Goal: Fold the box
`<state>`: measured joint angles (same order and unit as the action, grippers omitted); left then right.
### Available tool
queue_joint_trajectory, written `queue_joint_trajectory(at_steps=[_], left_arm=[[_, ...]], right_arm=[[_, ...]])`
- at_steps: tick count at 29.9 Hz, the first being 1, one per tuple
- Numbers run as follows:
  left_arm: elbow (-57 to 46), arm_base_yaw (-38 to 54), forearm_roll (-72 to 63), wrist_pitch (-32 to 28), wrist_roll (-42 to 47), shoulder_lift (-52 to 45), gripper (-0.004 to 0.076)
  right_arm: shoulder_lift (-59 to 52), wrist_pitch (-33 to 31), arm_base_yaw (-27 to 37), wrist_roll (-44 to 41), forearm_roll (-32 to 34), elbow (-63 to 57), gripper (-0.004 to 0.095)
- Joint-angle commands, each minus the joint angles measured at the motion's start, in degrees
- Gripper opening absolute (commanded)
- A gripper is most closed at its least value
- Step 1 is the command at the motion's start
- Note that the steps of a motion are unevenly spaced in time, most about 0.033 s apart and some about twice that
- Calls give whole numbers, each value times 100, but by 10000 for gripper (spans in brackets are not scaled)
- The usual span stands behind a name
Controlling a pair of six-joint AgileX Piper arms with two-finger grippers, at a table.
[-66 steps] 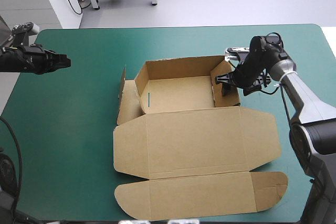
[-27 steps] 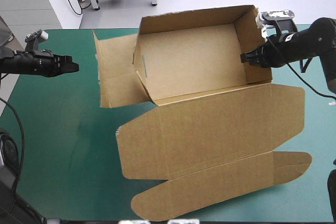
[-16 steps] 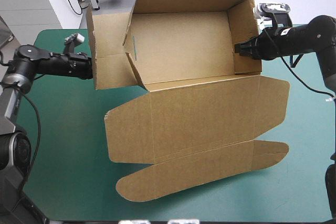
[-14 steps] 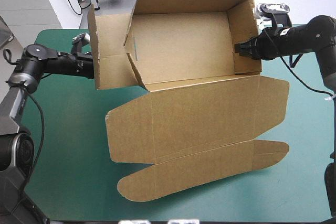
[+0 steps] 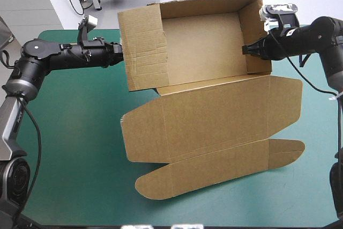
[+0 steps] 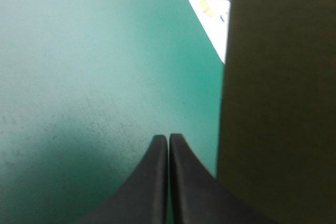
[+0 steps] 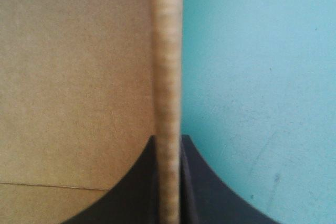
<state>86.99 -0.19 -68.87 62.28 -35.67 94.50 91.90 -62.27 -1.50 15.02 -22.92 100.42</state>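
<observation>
The left end flap of the box point(image 5: 203, 41) has swung inward from its earlier splay, pushed by the left gripper point(image 5: 119, 53), fingers pressed together and empty, and that wall looks ready to tuck. The right gripper point(image 5: 247, 50) pinches the opposite wall, holding the box raised above bare teal-green cover point(image 5: 69, 132).

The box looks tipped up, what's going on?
Two robot arms are folding a brown box. The right hand is pinching the box's right wall and holding it tipped up above the table. The left hand, shut, has its tip at the left side flap. The lid is open.
</observation>
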Motion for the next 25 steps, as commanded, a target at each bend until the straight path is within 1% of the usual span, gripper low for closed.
queue_joint_trajectory(at_steps=[1, 4, 6, 7, 8, 9, 10, 12, 15, 16, 17, 18, 25], left_arm=[[140, -28, -720, 208, 36, -287, -8], [140, -28, -1005, 400, -60, -287, -8], [140, -28, -1048, 400, -71, -287, -3], [140, -28, -1048, 425, -80, -287, 6], [140, -28, -1048, 473, -80, -287, 39], [140, -28, -1060, 532, -80, -287, 74], [140, -28, -1072, 605, -80, -287, 128], [140, -28, -1199, 776, -80, -287, 249], [140, -28, -1464, 1005, -80, -297, 454], [140, -28, -1554, 1085, -80, -297, 501], [140, -28, -1621, 1157, -80, -297, 531], [140, -28, -1645, 1170, -56, -297, 542], [140, -28, -1861, 1170, 5, -297, 537]], right_arm=[[-213, 337, 25, -13, -176, 215, -19], [-213, 327, 25, -13, -164, 215, -19], [-213, 303, 25, -13, -164, 215, -19], [-213, 292, 25, -13, -155, 215, -19], [-213, 278, 25, -13, -155, 215, -19], [-213, 262, 25, -13, -137, 215, -19], [-213, 262, 25, -13, -89, 215, -19], [-213, 251, 25, -22, -48, 215, -19], [-213, 251, 25, -22, -28, 215, -19], [-213, 251, 25, -22, -28, 215, -19], [-213, 251, 25, -22, -28, 215, -19], [-213, 251, 25, -22, -16, 215, -19], [-213, 239, 25, -51, 106, 215, -17]])
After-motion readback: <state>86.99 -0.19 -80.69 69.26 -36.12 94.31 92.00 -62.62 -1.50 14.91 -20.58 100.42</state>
